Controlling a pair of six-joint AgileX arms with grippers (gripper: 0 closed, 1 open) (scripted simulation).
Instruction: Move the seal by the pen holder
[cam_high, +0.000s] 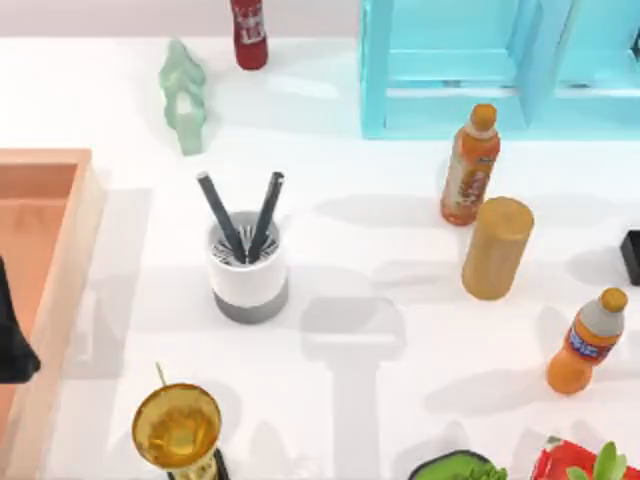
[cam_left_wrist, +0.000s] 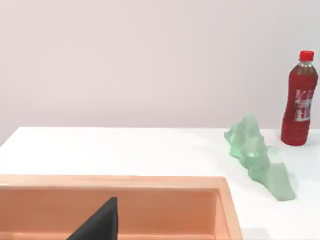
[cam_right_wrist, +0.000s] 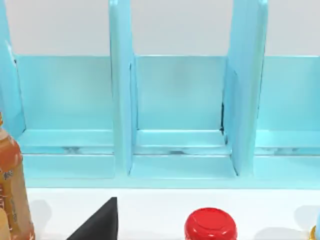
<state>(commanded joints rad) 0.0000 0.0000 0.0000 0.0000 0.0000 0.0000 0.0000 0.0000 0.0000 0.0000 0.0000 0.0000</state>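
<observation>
Seal and pen holder apart; claw states cannot be told.
Top view: pen holder (cam_high: 248, 268) upright, left of desk (cam_high: 400, 300) centre. Left wrist view: wooden tray (cam_left_wrist: 150, 200) at desk edge. Right wrist view: red cap before blue shelf (cam_right_wrist: 180, 115).

White table (cam_high: 400, 400) (soft shadows), pale wall (cam_left_wrist: 150, 60), turquoise shelf (cam_high: 450, 70) behind.

My left arm (cam_high: 15, 340) sits at nine o'clock on the top view, a dark shape at the edge. My right arm (cam_high: 630, 256) shows at three o'clock, barely in. A dark finger (cam_left_wrist: 97, 225) edges each wrist view.
</observation>
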